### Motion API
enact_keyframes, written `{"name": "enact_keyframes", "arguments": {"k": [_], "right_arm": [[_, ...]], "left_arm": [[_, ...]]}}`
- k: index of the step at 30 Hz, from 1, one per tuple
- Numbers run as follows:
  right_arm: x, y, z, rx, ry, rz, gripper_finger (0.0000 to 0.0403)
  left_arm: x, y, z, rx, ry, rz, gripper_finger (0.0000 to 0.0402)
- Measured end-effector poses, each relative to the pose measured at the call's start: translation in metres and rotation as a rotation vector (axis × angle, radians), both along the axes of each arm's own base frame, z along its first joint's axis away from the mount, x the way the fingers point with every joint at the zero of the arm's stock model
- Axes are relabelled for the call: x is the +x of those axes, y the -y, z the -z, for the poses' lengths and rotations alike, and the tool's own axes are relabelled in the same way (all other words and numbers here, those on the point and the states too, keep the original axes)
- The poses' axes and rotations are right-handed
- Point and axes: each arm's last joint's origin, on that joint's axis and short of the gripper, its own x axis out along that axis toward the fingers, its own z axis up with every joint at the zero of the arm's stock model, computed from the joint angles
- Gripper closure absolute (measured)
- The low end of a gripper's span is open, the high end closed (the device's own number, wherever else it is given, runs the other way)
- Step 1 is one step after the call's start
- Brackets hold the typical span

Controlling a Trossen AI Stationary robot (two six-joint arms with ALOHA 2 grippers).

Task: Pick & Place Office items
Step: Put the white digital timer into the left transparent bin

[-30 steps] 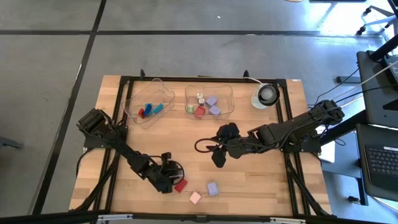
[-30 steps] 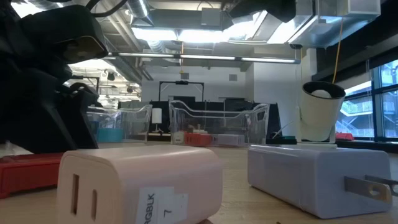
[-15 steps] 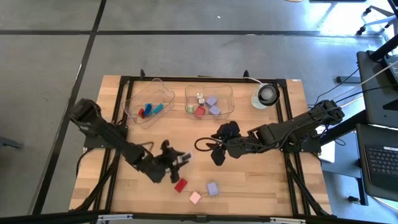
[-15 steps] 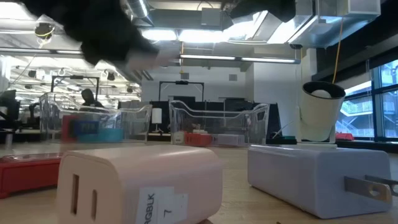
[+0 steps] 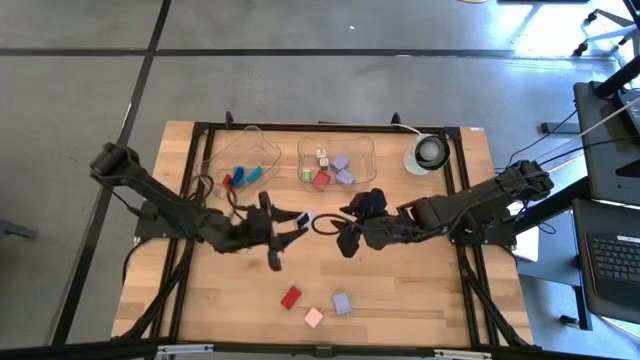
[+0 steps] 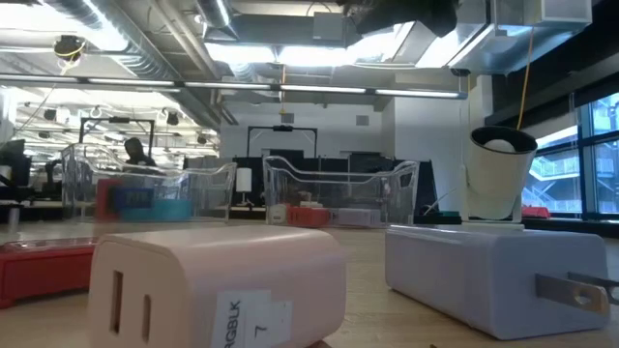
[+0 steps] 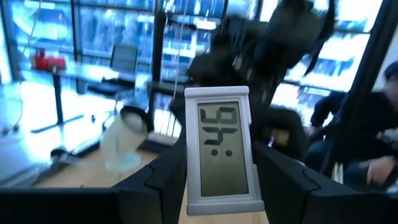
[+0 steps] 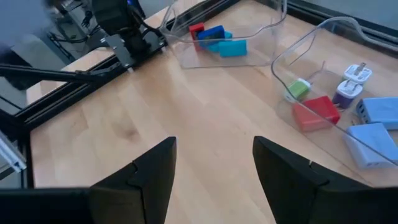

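Note:
My left gripper (image 5: 296,221) hovers over the table's middle, shut on a small white digital display (image 7: 217,149) whose screen shows dark digits. My right gripper (image 5: 343,238) is just to its right, open, with only bare wood between its fingers (image 8: 214,155). Three blocks lie flat near the table's near edge: red (image 5: 291,297), pink (image 5: 314,318) and lavender (image 5: 342,303). The low view shows the pink block (image 6: 218,285) and the lavender block (image 6: 493,275) close up. Other blocks lie in two clear trays. My left gripper pinches the white digital display between its two fingers (image 7: 158,183), one on each long side edge (image 7: 189,177), over the casing's lower half. In the high view the fingers point roughly level toward the table's right. The display is lifted clear of the table.
At the far side, the left clear tray (image 5: 262,143) holds red, blue and teal blocks. The right clear tray (image 5: 337,141) holds white, lavender, green and red ones. A round white object with a dark centre (image 5: 427,153) stands at the far right. A person sits beyond the table (image 7: 373,124).
My left gripper has risen from beside the red block near the near edge and swung toward the far side and the table's middle, carrying the white display and turning to point right. It has left the low view. My right arm has barely moved.

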Motion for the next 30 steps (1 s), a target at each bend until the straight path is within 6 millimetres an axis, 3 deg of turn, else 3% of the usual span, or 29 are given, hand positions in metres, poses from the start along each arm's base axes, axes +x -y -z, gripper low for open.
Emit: {"name": "enact_keyframes", "arguments": {"k": [11,18,22,30], "right_arm": [[0.006,0.019,0.000,0.000,0.000,0.058,0.0186],[0.010,0.038,0.000,0.000,0.000,0.118,0.0186],[0.013,0.052,0.000,-0.001,0.001,0.162,0.0186],[0.020,0.090,-0.003,-0.025,0.023,0.251,0.0186]], "left_arm": [[-0.005,-0.004,-0.024,0.098,0.160,0.086,0.0237],[-0.008,-0.010,-0.035,0.130,0.255,0.042,0.0241],[-0.010,-0.022,-0.040,0.091,0.264,-0.015,0.0242],[-0.018,-0.065,-0.036,0.099,0.034,-0.200,0.0242]]}}
